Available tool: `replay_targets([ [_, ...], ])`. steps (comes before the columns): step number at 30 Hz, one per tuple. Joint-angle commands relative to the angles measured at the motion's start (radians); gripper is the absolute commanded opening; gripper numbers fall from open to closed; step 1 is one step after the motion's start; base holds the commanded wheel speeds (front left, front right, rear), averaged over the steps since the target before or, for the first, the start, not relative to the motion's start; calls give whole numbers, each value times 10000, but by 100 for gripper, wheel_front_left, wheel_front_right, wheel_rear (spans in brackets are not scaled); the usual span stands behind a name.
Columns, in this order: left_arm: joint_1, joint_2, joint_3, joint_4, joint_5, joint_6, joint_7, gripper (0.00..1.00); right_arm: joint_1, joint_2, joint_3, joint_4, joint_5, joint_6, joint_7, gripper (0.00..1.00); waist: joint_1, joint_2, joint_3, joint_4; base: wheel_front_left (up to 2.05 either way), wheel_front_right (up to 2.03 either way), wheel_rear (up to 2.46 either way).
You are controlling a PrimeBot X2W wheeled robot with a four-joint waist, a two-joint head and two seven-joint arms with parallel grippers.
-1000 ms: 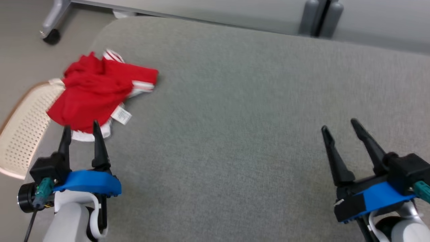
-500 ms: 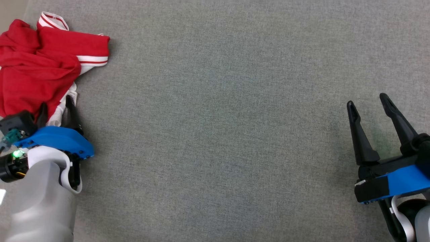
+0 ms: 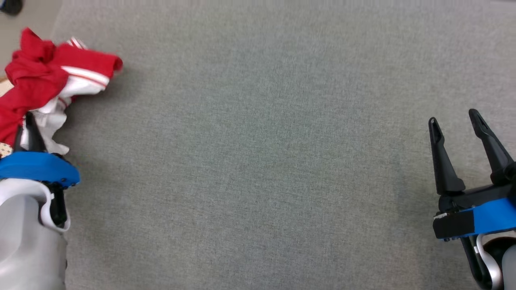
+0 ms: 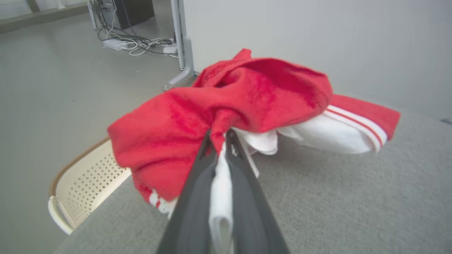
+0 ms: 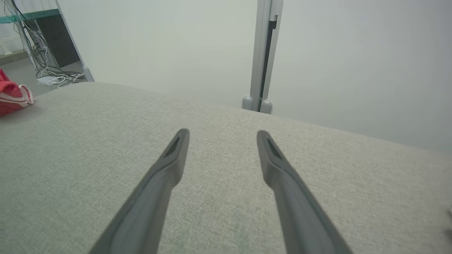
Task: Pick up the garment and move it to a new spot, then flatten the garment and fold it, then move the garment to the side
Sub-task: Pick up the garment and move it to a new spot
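Red-and-white garment [image 4: 243, 95], left edge of grey upholstered surface [image 3: 258, 161]: now being clamped by left gripper [image 4: 219, 137], jaws apart 1 second earlier; pickup is apparently being started. Right gripper [image 3: 453, 117]: jaws being held apart, empty.

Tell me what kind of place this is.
Probably an office or lab room set up for robot trials: pale partition panels on metal feet, a tangle of cables by a dark computer case on the floor, and a perforated chair beside the grey cloth-covered table.
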Motion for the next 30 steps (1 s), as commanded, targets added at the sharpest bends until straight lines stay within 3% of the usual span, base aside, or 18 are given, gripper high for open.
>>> replay_targets([
  [1, 251, 113, 210, -410, 159, 79, -43, 0, 41, 34, -25, 63, -10, 1, -120, 100, 0, -2, -392, -241, 0, 0, 0],
  [7, 1681, -133, 862, -2561, 902, 390, -44, 0, 345, 206, 67, 457, -3, 1, -466, 100, 0, -2, -1599, -611, 0, 0, 0],
  [14, 3231, -824, 649, -4956, 1597, 592, -45, 0, 797, 474, 23, 743, 168, 1, -659, 100, 0, -2, -2552, -1137, 0, 0, 0],
  [23, 3912, -1513, -947, -6696, 2148, 123, 481, 0, 1192, 784, 44, 849, 345, 1, -781, 100, 0, -2, -2619, -2275, 0, 0, 0],
  [30, 3370, -1989, -2883, -6558, 2387, -454, 1085, 0, 1139, 965, 134, 1089, 499, 2, -1002, 100, 0, -2, -2183, -3588, 0, 0, 0],
])
